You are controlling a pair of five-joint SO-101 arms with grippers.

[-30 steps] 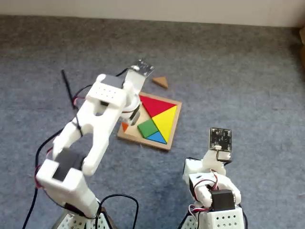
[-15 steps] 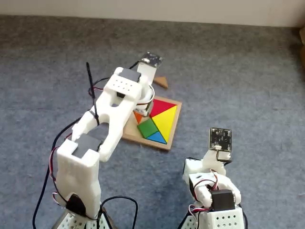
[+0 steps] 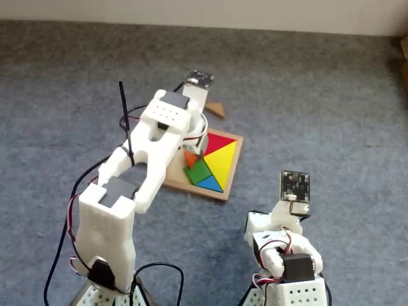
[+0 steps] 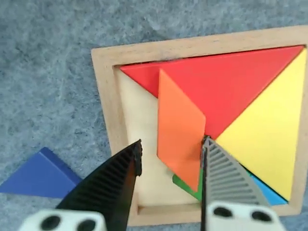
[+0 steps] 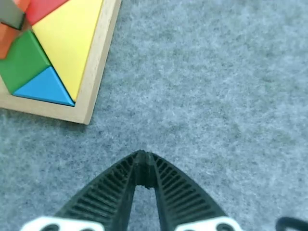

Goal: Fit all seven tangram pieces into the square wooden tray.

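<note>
- The right gripper (image 5: 143,166) hangs low over the grey carpet (image 5: 216,96), just short of the tray's near corner. Its claw is pressed together on nothing. It is best left parked there, out of the way.
- The square wooden tray (image 4: 103,96) holds a large red triangle (image 4: 231,82), a large yellow triangle (image 4: 264,134), a green square (image 5: 21,62) and a light-blue triangle (image 5: 45,86), all lying flat.
- The left gripper (image 4: 171,143) is over the tray with its claw spread around the flat orange parallelogram (image 4: 180,125). One finger touches the piece's edge and the other stands apart over the bare tray floor.
- The parallelogram lies askew, overlapping the red triangle and the green square, so it is not seated.
- To seat it, I would push it gently sideways toward the bare floor and keep its short edge along the red triangle's edge. A slow push matters, since a hard shove could lift the seated pieces.
- A dark-blue triangle (image 4: 41,173) waits on the carpet just outside the tray wall.
- A small brown triangle (image 3: 215,109) lies on the carpet beyond the tray's far side.
</note>
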